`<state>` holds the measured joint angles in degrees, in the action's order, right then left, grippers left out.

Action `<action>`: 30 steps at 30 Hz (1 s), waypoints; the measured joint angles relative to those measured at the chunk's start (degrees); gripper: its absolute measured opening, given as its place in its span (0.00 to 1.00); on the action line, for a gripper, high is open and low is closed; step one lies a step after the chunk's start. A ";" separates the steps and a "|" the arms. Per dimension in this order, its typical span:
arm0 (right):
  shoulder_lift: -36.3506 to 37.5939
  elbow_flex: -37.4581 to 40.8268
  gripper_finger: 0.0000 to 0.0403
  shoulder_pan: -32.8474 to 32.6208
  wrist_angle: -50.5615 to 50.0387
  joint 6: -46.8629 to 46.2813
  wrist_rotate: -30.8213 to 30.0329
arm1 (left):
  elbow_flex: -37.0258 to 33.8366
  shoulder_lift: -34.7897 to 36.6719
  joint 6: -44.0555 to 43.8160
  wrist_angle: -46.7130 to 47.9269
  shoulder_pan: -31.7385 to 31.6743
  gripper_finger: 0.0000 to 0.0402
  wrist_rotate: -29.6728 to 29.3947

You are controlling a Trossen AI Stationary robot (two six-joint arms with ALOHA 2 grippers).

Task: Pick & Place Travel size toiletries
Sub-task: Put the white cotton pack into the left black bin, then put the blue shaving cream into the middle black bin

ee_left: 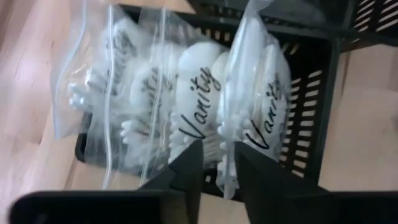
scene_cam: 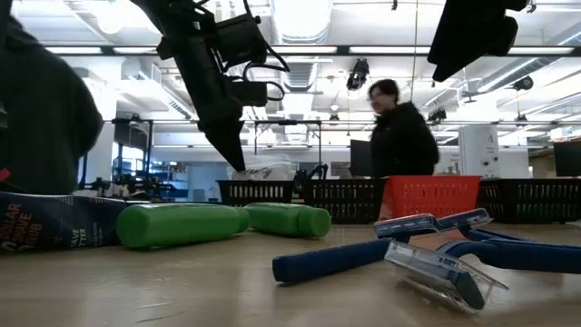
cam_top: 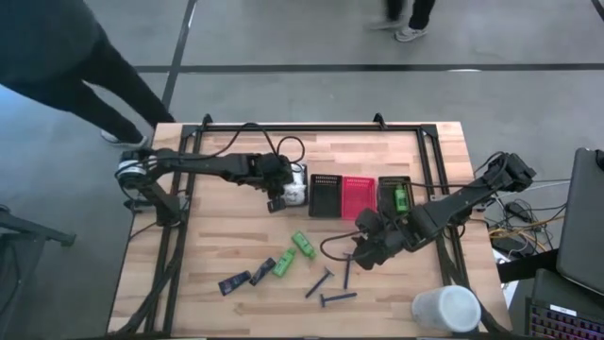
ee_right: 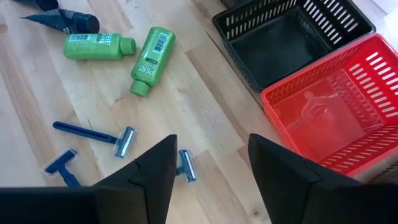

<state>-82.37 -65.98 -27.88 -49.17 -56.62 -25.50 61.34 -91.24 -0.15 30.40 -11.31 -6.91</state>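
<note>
On the wooden tabletop a row of mesh bins sat toward the far side: a black bin, a red bin just right of it, and another black bin holding a green bottle. Left of that row, a fourth dark bin was stuffed with clear vanity packets of cotton swabs and pads. A large white cup stood at the near right corner.

The left arm reached in from the left, its end effector poised directly over the packet bin, fingers a small way apart and gripping nothing that I could see. The right arm came in from the right, its end effector hanging above bare wood near the red bin, jaws standing fairly wide and empty.

The loose toiletries lay nearer the front. Two green bottles rested close together left of centre, with two small black tubes further left. Three blue razors were scattered just near of the right end effector, none touched.

A person in dark clothing stood beyond the table.
</note>
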 joint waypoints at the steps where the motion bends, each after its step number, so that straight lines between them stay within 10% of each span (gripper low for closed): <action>1: 0.00 0.00 0.49 0.00 0.00 0.00 -0.02 | 0.00 0.00 -0.28 0.19 0.02 0.28 -0.12; 13: 0.00 0.00 0.45 0.00 0.04 0.02 -0.17 | 0.00 2.50 -2.06 1.85 0.19 0.55 -2.16; 30: 0.00 0.00 0.51 0.10 0.02 1.36 -0.20 | -0.10 19.48 -13.90 15.73 1.71 0.62 0.71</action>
<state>-82.37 -65.98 -27.78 -49.15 -55.27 -25.69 61.24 -71.77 -14.05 46.13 -9.60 -6.20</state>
